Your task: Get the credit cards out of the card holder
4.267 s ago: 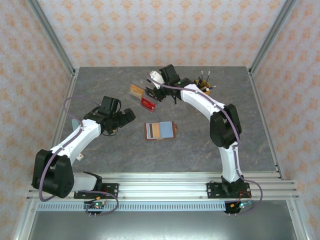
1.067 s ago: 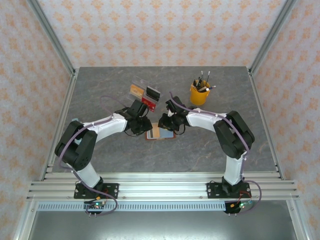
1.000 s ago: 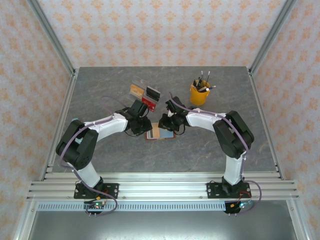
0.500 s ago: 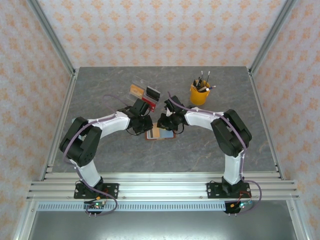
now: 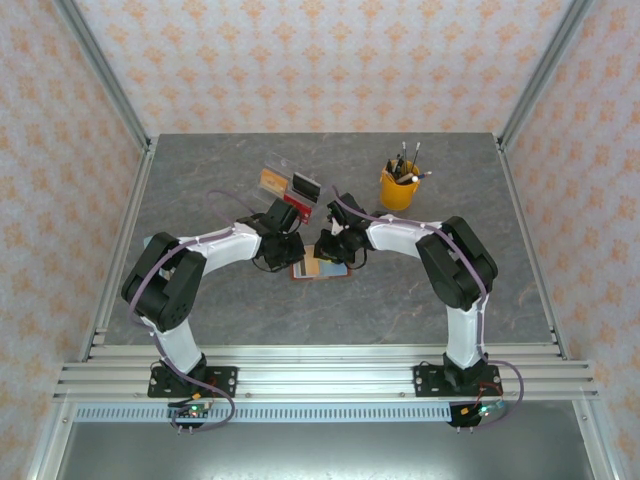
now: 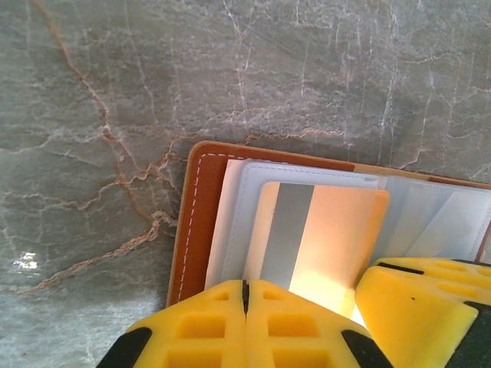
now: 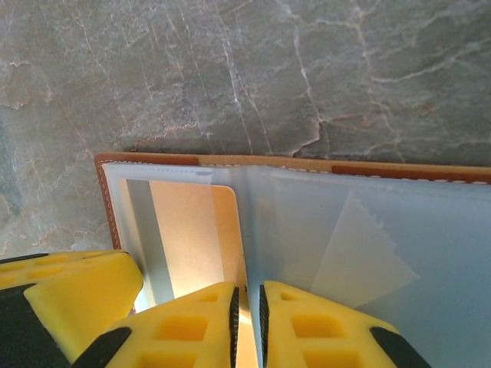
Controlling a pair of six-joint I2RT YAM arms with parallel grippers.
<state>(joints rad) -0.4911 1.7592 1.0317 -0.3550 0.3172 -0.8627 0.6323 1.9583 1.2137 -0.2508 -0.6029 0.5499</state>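
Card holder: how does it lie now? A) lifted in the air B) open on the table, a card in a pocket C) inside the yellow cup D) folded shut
B: the card holder lies open on the table, an orange card in its clear pocket.

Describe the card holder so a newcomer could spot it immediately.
On the grey stone table, look at the centre, nearer the robot than the yellow pen cup and the clear display stand. The card holder lies open and flat there: brown leather edge, pale inner pockets, unlike the see-through stand.
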